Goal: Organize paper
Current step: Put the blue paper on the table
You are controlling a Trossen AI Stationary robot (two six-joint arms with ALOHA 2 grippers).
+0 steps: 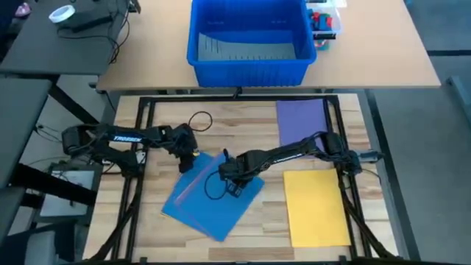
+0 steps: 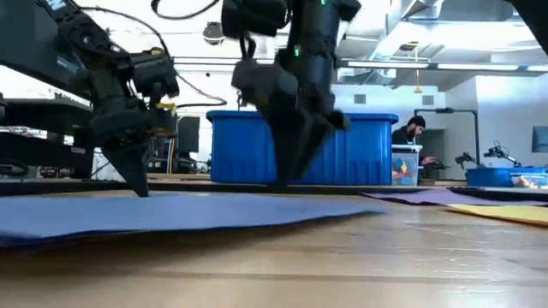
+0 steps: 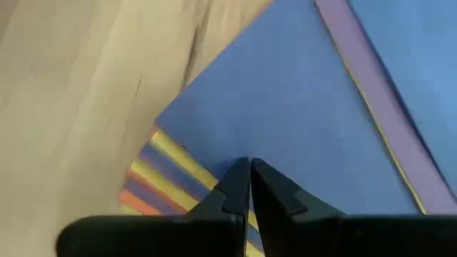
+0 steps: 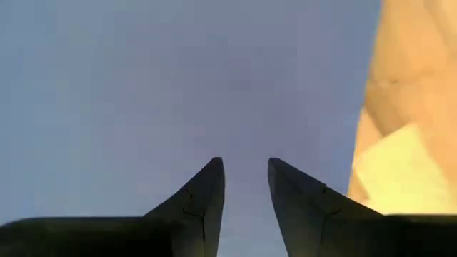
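Currently, by size:
desk: wooden slat top (image 1: 243, 121) inside a black frame; a second tan desk (image 1: 368, 66) sits beyond it.
blue bin: big plastic tub (image 1: 250, 62) on the far desk, centred, well apart from the sheets.
blue stack: fanned stack of paper (image 1: 199, 206) near the middle of the desk, rotated off square; top sheet blue, a purple strip shows along one edge, yellow, blue and orange edges peek out at one corner (image 3: 153, 178).
yellow sheet: lies flat (image 1: 316, 206) on the right side of the desk, near edge.
purple sheet: lies flat (image 1: 302, 121) on the right side, farther back, just beyond the yellow one.
left end effector: tip (image 1: 188, 158) down at the far corner of the blue stack; fingers pressed together (image 3: 250, 182), nothing between them.
right end effector: over the blue stack's right half (image 1: 234, 188), pointing down at the top sheet; fingers slightly spread (image 4: 246, 193), gripping nothing.
person: seated in the room behind (image 2: 411, 137), low view only.
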